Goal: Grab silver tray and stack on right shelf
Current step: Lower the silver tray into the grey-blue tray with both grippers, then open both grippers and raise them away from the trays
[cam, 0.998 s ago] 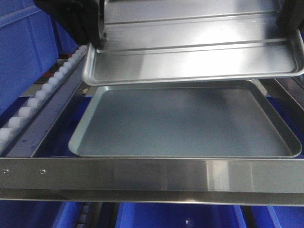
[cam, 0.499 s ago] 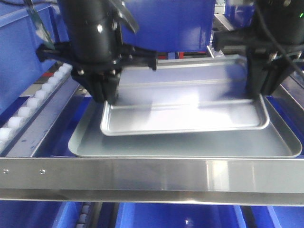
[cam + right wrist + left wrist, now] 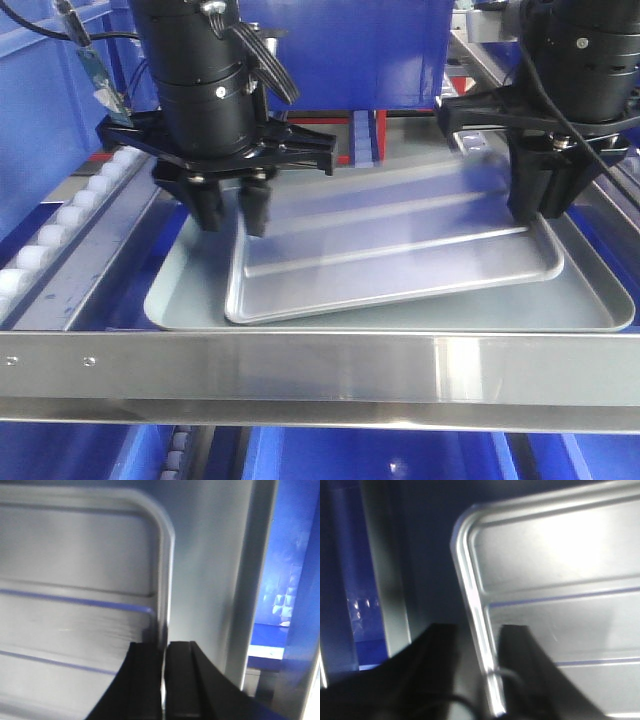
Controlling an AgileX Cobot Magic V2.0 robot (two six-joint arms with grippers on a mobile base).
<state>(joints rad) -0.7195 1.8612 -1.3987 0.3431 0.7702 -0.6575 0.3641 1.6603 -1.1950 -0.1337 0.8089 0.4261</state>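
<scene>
Left wrist view: left gripper spread astride silver tray rim (right gripper pinching opposite rim); unclamp right before lifting.

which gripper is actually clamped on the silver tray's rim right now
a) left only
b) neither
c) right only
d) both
c: the right gripper has its fingers pressed shut on the rim of the silver tray, while the left gripper has its fingers apart on either side of the rim, with gaps showing.
</scene>
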